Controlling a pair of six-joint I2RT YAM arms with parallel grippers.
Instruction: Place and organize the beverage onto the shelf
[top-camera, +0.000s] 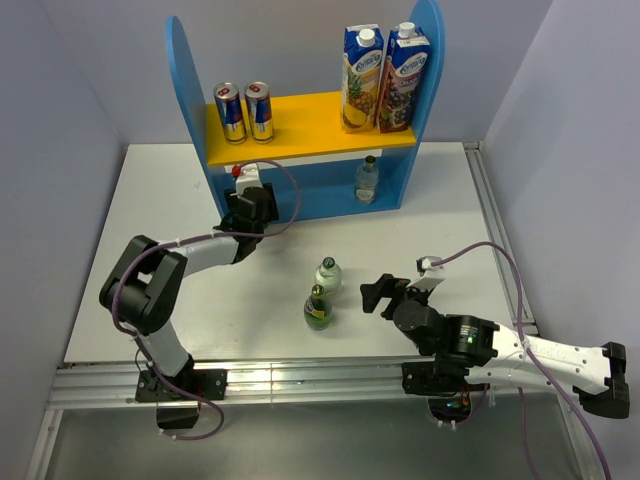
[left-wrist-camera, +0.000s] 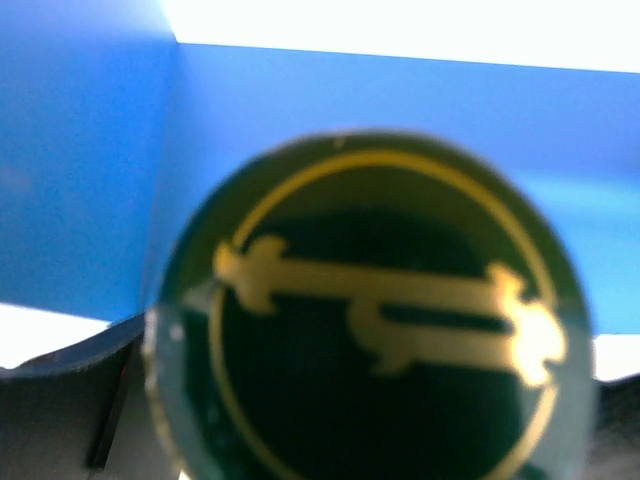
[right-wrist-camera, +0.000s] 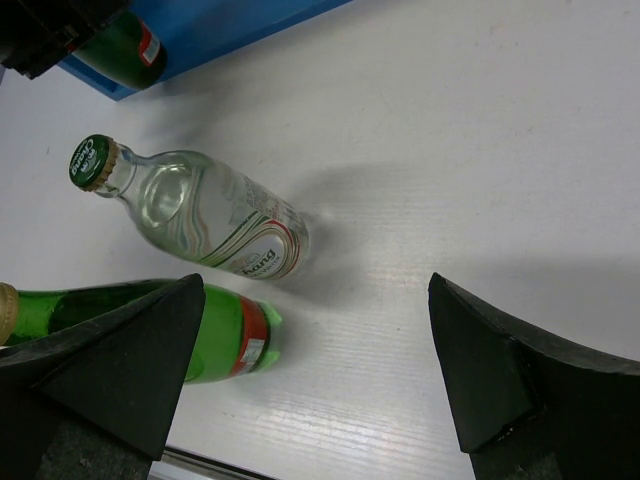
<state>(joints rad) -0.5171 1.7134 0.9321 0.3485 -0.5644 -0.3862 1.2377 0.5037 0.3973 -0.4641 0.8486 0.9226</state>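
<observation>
The shelf (top-camera: 310, 135) stands at the back with two blue-and-silver cans (top-camera: 244, 110) on its yellow board and a clear bottle (top-camera: 368, 180) on the lower level at the right. My left gripper (top-camera: 245, 187) reaches into the lower level at the left, shut on a dark green bottle. That bottle's cap (left-wrist-camera: 370, 320) fills the left wrist view between the fingers. Its body (right-wrist-camera: 125, 50) shows in the right wrist view. A second clear bottle (top-camera: 328, 273) and a second green bottle (top-camera: 318, 308) stand on the table. My right gripper (top-camera: 385, 293) is open and empty, just right of them (right-wrist-camera: 316, 290).
Two tall juice cartons (top-camera: 382, 78) stand on the right end of the yellow board. The shelf's blue back and left side panel (left-wrist-camera: 80, 150) are close around the held bottle. The table's rail (top-camera: 300, 385) runs along the near edge.
</observation>
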